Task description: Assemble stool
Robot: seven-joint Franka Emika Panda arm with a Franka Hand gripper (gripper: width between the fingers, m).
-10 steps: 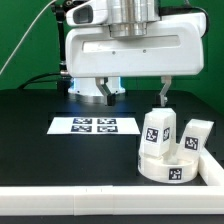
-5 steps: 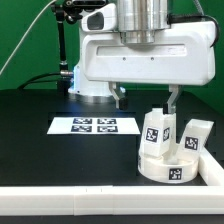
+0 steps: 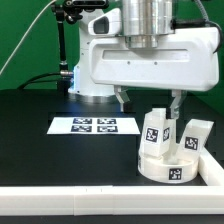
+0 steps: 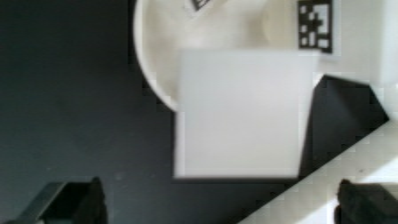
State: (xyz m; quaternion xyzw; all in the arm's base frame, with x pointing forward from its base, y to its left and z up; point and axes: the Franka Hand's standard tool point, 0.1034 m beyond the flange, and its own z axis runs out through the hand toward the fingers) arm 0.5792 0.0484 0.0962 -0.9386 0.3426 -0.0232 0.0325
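Claw (image 3: 149,102) open, empty, above upright leg (image 3: 157,131) on seat (image 3: 168,166). Leg looks light, rigid, smooth plastic; pinch its flat sides.

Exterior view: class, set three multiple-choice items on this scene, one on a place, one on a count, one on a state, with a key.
1. Where does the seat sit?
A. at the exterior view's right, beside the rail
B. on the marker board
C. in the end effector

2. How many tags does the marker board carry?
A. two
B. four
C. six

3. How is the end effector?
A. shut on a leg
B. shut and empty
C. open, holding nothing

Key:
1 A, the seat rests on the black table near the right corner.
2 B, four squares show on the board.
3 C, its fingers stand apart above the upright leg, and none of them grips it.
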